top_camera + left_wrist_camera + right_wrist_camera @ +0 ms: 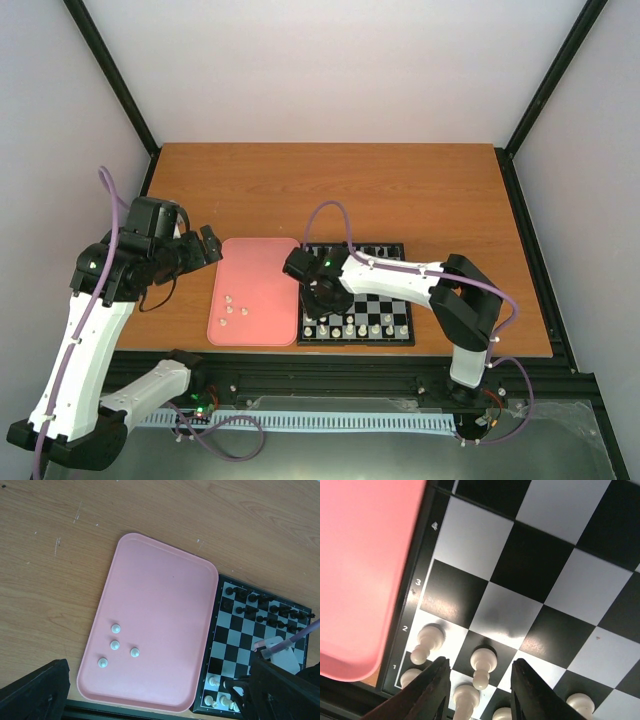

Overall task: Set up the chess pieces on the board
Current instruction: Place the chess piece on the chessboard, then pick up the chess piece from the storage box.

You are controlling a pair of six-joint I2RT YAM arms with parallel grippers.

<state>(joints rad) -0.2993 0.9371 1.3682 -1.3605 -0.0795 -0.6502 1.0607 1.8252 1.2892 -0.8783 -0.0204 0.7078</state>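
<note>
**Ana:** Four numerals are the only writing I can read: 1, 2, 3 and 4, white on the black border of the board (520, 560), along the edge next to the pink tray (365, 555).

**Ben:** What does the board look like?

**Ana:** It has black and silvery-white checks inside a thin black border. It lies flat on the bench (330, 190), just right of the tray. Black chessmen (355, 252) line the far rows and white chessmen (362, 326) stand along the near rows.

**Ben:** Is anything in the tray?

**Ana:** Four loose white chessmen (116, 628), close together in its near left part.

**Ben:** How are the fingers?

**Ana:** The right fingers (436, 690) are low over the board's near left corner. They are narrowly parted, and a white pawn (482, 666) stands in the gap, touching neither. The left fingers (37, 690) are spread wide with nothing in them. That arm is raised above the bench, left of the tray.
</note>
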